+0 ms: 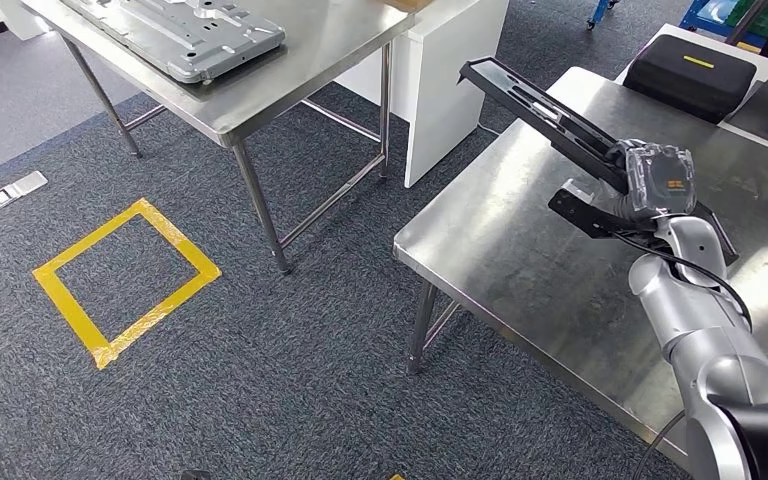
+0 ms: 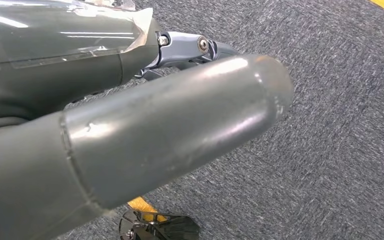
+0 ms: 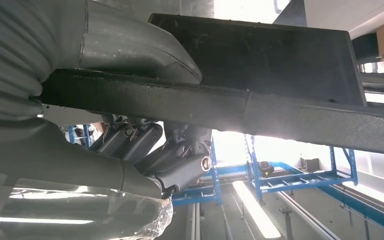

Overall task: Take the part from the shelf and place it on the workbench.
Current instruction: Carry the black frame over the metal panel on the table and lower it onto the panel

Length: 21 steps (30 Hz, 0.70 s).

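Gripping the long black flat metal part (image 1: 550, 115), your right hand (image 1: 628, 190) holds it over the steel workbench (image 1: 520, 250); your left hand is open and empty.

Bare steel lies open across the near part of the bench (image 1: 520, 260) under the right hand (image 1: 650, 185); a black case (image 1: 687, 72) blocks the far edge, and another table (image 1: 260, 95) stands well apart.

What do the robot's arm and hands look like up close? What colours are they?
The right arm is shiny silver with rounded segments and a thin black cable running along it. The right hand is grey under clear plastic wrap, with a small orange marking on its back. The left hand has a thick, smooth grey thumb, metal finger links with screws, and clear wrap too.
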Available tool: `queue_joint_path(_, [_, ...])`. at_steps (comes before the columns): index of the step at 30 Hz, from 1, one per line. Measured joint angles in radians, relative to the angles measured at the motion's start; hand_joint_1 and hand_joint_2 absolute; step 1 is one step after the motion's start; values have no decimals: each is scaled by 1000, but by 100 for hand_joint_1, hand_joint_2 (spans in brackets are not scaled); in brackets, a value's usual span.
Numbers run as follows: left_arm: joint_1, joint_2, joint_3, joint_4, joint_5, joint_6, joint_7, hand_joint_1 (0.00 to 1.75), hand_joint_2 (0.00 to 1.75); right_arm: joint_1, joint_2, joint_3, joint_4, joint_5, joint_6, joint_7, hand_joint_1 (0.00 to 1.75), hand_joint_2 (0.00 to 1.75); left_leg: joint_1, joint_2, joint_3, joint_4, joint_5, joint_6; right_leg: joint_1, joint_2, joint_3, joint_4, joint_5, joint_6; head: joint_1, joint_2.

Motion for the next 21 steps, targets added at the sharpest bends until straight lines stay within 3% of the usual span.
queue_joint_path(9, [0, 0, 0, 0, 0, 2, 0, 0, 0, -1, 1, 0, 0, 2, 0, 0, 173, 175, 0, 0, 0, 0, 0, 0, 0, 0, 0, 0, 0, 0, 0, 0])
queue_joint_path(12, [0, 0, 2, 0, 0, 2, 0, 0, 0, -1, 2, 0, 0, 2, 0, 0, 173, 175, -1, 0, 3, -4, 1, 10, -7, 0, 7, -10, 5, 8, -1, 0])
queue_joint_path(14, [0, -2, 4, 0, 0, 2, 0, 0, 0, -2, 2, 0, 0, 3, 0, 0, 173, 175, 9, 3, 19, -27, 12, 18, -7, -1, 8, -8, 1, 13, 0, 0])
queue_joint_path(16, [-1, -3, 6, 0, 0, 2, 0, 0, 0, -5, 1, 0, 0, 4, 1, 0, 173, 175, 17, 6, 35, -49, 23, 20, -7, -1, -16, 53, -35, 9, 1, 0])
queue_joint_path(19, [-2, -4, 8, 0, 0, 2, 0, 0, 0, -3, 1, 0, 1, 4, 2, 1, 173, 175, 19, 6, 38, -53, 25, 20, -14, -1, -79, 213, -103, 9, 1, 0])
queue_joint_path(20, [-2, -5, 9, 0, 0, 2, 0, 0, 0, 0, 1, 0, 1, 5, 2, 1, 173, 175, 22, 6, 38, -52, 25, 17, -19, -1, -80, 224, -106, 16, 1, 0])
queue_joint_path(21, [-2, -5, 10, 0, 0, 3, 0, 0, 0, 3, 1, 0, 1, 5, 2, 1, 173, 175, 26, 6, 37, -51, 25, 12, -25, -1, -60, 194, -93, 26, 1, 0])
